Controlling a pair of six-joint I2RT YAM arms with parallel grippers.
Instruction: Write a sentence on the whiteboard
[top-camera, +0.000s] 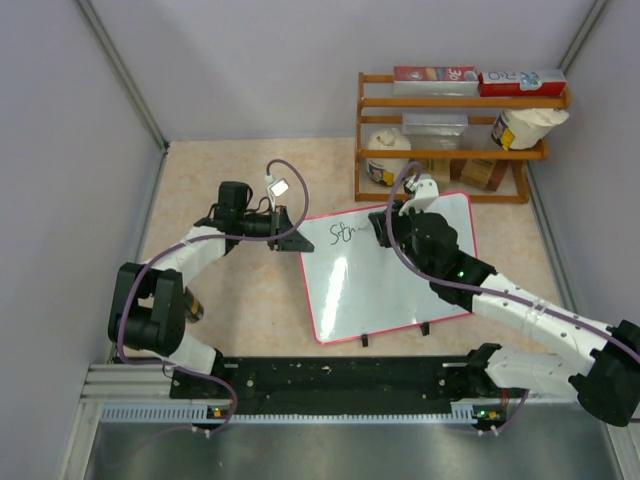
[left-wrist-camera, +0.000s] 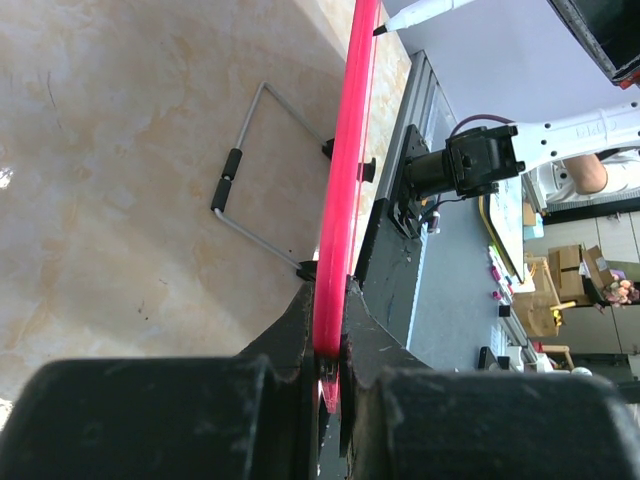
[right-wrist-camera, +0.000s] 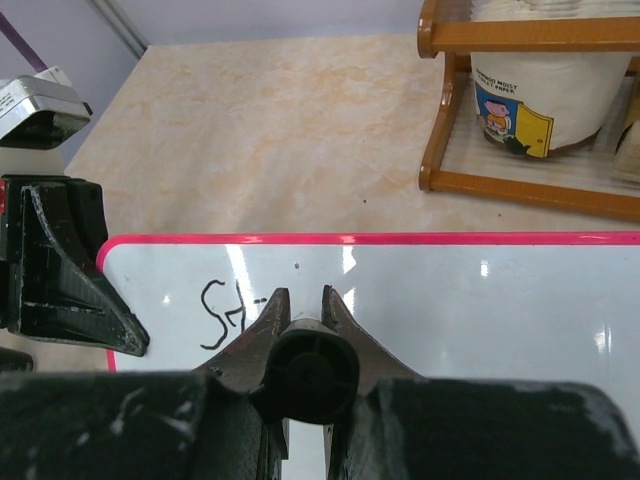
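Robot lab, grey partition walls (top-camera: 250, 60), mounting rail (top-camera: 330, 385)

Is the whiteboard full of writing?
No, the whiteboard has only a few black letters near one corner.

Left tool (left-wrist-camera: 328, 320) and right tool (right-wrist-camera: 304, 296), both clamped.

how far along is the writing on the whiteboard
Done: only a few letters sit near the whiteboard's far left corner. In hand: the left gripper clamps the red frame; the right gripper holds the pen at the board. Left: almost all the writing; most of the surface is blank.
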